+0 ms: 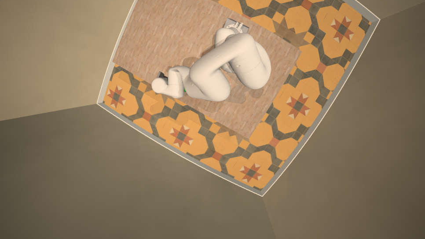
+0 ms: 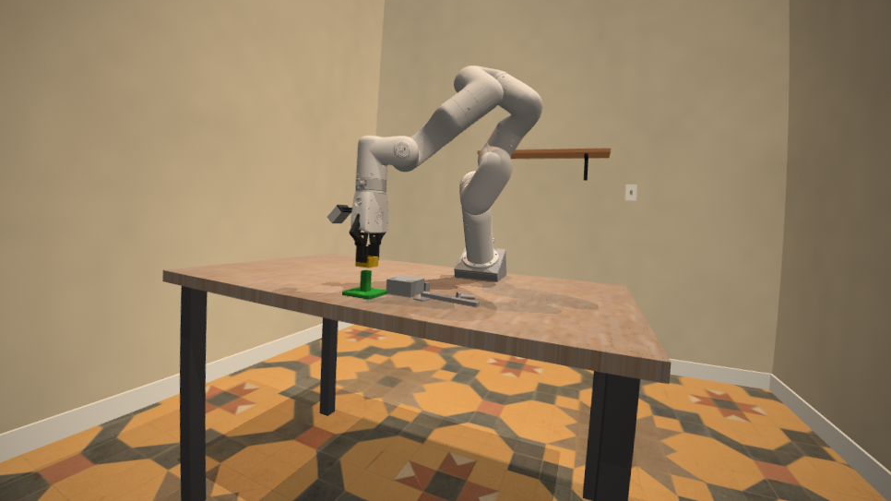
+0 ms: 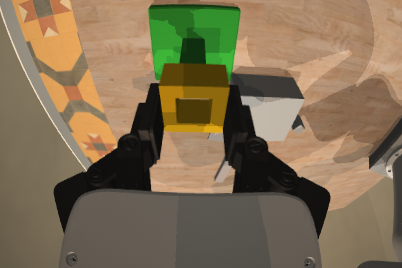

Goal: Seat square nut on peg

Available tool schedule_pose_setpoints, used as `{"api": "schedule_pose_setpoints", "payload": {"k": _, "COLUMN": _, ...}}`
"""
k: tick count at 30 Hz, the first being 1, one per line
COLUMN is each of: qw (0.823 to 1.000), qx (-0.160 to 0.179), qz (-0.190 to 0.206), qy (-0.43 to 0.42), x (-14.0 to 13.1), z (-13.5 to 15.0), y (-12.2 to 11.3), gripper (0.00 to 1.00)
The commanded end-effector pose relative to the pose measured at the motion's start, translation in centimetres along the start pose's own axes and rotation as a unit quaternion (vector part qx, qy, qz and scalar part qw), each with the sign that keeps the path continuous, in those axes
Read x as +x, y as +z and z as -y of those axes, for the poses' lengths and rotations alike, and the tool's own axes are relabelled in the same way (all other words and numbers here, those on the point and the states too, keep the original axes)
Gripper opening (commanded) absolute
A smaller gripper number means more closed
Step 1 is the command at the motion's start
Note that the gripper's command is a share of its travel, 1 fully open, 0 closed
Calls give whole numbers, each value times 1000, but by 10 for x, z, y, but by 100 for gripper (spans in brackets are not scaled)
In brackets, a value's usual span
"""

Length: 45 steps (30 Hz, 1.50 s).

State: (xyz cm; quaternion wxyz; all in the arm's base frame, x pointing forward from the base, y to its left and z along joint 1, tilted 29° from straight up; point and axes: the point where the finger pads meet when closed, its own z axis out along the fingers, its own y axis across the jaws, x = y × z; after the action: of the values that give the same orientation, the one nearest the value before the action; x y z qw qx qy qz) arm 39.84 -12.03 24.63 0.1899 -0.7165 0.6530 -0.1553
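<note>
Cream arm links hide the gripper in the top view, left of centre. In the exterior view the gripper [image 2: 367,252] clamps the yellow square nut [image 2: 367,261] above the green peg [image 2: 365,280]. In the wrist view, centre frame, the nut [image 3: 193,108] sits between the black fingers, the peg's base [image 3: 167,36] just above it.

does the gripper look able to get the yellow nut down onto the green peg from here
Probably yes: the gripper holds the yellow nut just above the green peg, nothing sits between them, and the gray block stands off to the side.
</note>
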Motion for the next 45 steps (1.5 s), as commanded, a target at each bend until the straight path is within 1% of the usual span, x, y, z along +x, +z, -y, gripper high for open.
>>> {"api": "schedule_pose_setpoints", "payload": {"k": 1, "qw": 1000, "qx": 1, "qz": -1, "qy": 0, "x": 1, "z": 1, "y": -1, "gripper": 0}}
{"api": "schedule_pose_setpoints", "payload": {"k": 7, "qw": 1000, "qx": 1, "qz": -1, "qy": 0, "x": 0, "z": 3, "y": 6, "gripper": 0}}
{"api": "schedule_pose_setpoints", "payload": {"k": 21, "qw": 1000, "qx": 1, "qz": -1, "qy": 0, "x": 0, "z": 3, "y": 7, "gripper": 0}}
{"api": "schedule_pose_setpoints", "payload": {"k": 36, "qw": 1000, "qx": 1, "qz": -1, "qy": 0, "x": 0, "z": 3, "y": 14, "gripper": 0}}
{"api": "schedule_pose_setpoints", "payload": {"k": 45, "qw": 1000, "qx": 1, "qz": -1, "qy": 0, "x": 0, "z": 3, "y": 15, "gripper": 0}}
